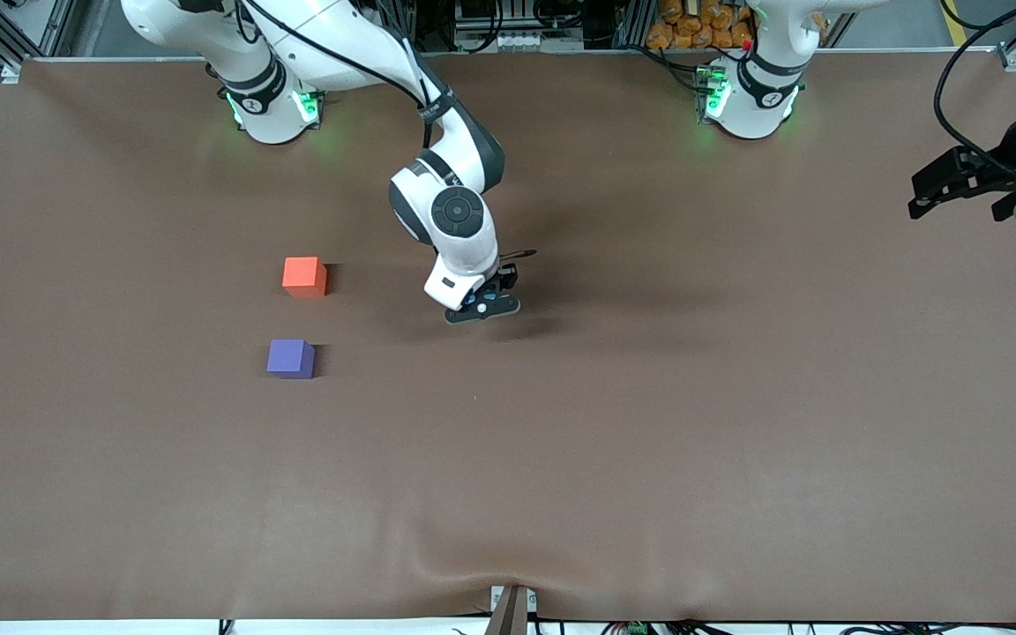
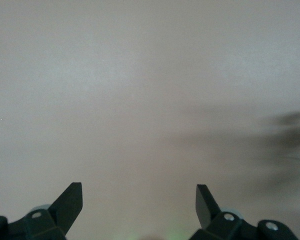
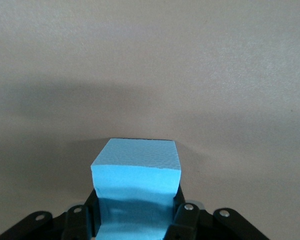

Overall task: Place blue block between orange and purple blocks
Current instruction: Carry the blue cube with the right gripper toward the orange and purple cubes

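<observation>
The blue block [image 3: 135,185] is a sky-blue cube held between the fingers of my right gripper [image 3: 135,220]; in the front view only a sliver of it [image 1: 482,302] shows under the hand. My right gripper [image 1: 482,309] is low over the middle of the table, shut on it. The orange block [image 1: 304,276] sits toward the right arm's end of the table. The purple block [image 1: 290,358] sits nearer to the front camera than the orange one, with a gap between them. My left gripper [image 1: 958,190] is open, empty, and waits at the left arm's end; its fingers [image 2: 70,200] stand wide apart.
The brown table cover [image 1: 649,441] is bare around the blocks. A small clamp [image 1: 512,608] sits at the table's front edge.
</observation>
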